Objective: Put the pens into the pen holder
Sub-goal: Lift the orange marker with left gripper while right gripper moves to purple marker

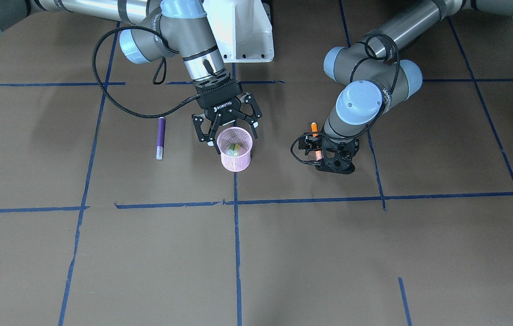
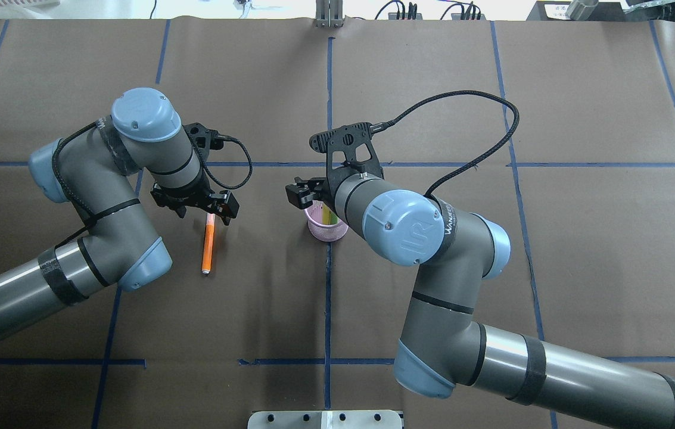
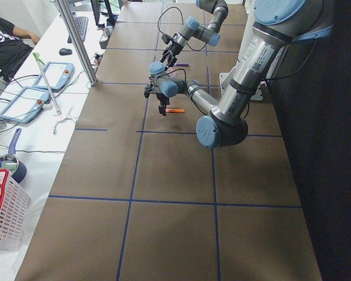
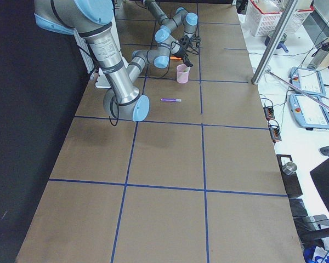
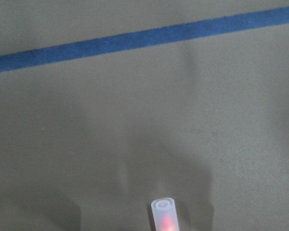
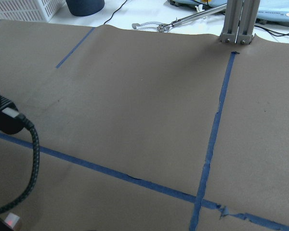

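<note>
Both arms are built alike: brushed silver tubes, dark grey joint housings and pale blue round caps. On the right arm (image 2: 581,369), the blue cap (image 2: 408,232) nearest the hand bears a raised "UR" and a few small screws. Black bands wrap both tubes further back from the hands. The right gripper (image 1: 228,133) is black, with linked fingers and white "ROBOTIQ" lettering just behind them. A black perforated bracket (image 2: 346,140) sits at its wrist, and a black braided cable (image 2: 462,92) runs from it. The left arm (image 2: 9,292) ends in the left gripper (image 1: 317,150), equally black, with a shorter braided cable (image 2: 250,167) beside it. The base (image 1: 242,31) is white, with bolt holes.
</note>
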You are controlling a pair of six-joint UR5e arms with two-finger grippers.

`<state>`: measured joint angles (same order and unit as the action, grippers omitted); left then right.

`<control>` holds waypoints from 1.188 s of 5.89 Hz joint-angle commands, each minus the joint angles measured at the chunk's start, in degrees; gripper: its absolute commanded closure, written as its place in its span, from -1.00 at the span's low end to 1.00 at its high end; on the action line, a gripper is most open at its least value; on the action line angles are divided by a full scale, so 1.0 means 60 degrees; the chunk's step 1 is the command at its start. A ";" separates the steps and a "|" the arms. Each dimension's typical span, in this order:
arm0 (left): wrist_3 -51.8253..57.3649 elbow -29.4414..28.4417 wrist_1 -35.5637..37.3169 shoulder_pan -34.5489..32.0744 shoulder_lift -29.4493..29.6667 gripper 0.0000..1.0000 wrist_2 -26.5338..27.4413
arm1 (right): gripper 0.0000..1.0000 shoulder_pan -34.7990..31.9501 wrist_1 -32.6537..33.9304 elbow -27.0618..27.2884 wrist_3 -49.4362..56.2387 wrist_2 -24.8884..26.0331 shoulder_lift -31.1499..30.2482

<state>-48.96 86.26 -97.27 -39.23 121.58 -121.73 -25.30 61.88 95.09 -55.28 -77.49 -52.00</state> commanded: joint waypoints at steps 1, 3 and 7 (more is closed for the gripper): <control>0.0000 -0.0036 0.0010 0.0004 0.0011 -0.32 0.0000 | -1.00 -0.1034 0.0173 0.0192 0.0028 -0.1590 -0.0092; 0.0000 -0.0036 0.0010 0.0004 0.0011 0.29 0.0000 | -1.00 -0.2965 0.2303 0.0543 0.0755 -0.4808 -0.0137; 0.0044 0.0254 -0.0004 -0.0432 0.0054 0.98 0.0087 | -1.00 -0.3855 0.4475 0.0602 0.1596 -0.7007 -0.0797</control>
<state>-48.87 86.76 -97.23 -40.37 121.78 -121.52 -48.56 85.37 98.68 -45.83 -118.68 -56.57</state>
